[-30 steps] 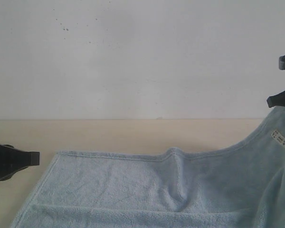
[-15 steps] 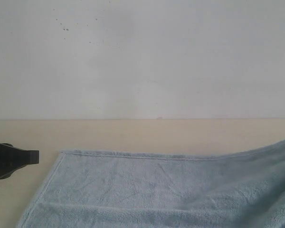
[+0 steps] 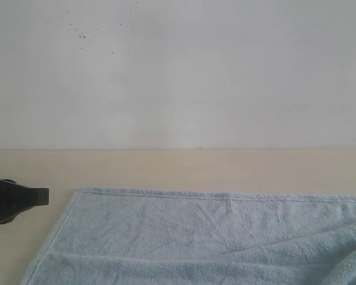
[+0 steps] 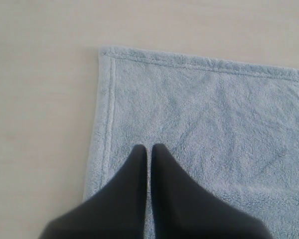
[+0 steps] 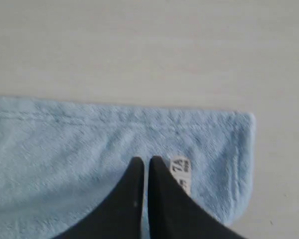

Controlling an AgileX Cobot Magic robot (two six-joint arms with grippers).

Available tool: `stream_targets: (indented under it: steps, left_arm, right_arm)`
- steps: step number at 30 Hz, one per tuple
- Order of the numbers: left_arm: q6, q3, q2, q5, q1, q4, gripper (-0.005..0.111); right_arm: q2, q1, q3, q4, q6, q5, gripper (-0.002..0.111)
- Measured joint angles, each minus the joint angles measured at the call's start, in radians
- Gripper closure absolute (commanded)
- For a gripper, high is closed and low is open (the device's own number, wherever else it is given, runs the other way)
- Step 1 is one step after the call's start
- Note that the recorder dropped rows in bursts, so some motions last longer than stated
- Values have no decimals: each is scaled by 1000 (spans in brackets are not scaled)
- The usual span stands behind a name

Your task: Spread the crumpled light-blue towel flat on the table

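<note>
The towel (image 3: pixel 196 237) is plain pale light blue, its small white label (image 5: pixel 181 172) with dark print just beside the black right gripper (image 5: pixel 145 162). The table (image 3: pixel 166 166) is unpatterned beige-cream, the wall (image 3: pixel 196 71) white-grey with a few dark specks, the left gripper (image 4: pixel 149 148) black.

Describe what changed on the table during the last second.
The right claw lowered the raised right corner of the towel to the table and moved rightward; the far hem now lies straight, the middle bump gone. The left claw stayed put at the left edge.
</note>
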State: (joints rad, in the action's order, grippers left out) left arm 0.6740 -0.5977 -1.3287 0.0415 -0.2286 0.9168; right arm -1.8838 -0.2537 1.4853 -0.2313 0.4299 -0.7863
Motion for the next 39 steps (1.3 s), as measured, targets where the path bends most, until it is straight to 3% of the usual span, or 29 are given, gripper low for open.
stream_targets:
  steps: [7,16,28,39]
  left_arm:
    - [0,0,0,-4,0,0,103]
    - [0,0,0,-8,0,0,103]
    - [0,0,0,-8,0,0,103]
    - [0,0,0,-8,0,0,103]
  right_arm:
    - [92,-106,-265,81,-42,12,102]
    - [142,-116,-569,91,-46,174,102]
    - [117,-113,-588,85,-46,306,102]
    - [37,-26,-588,81,-44,370,102]
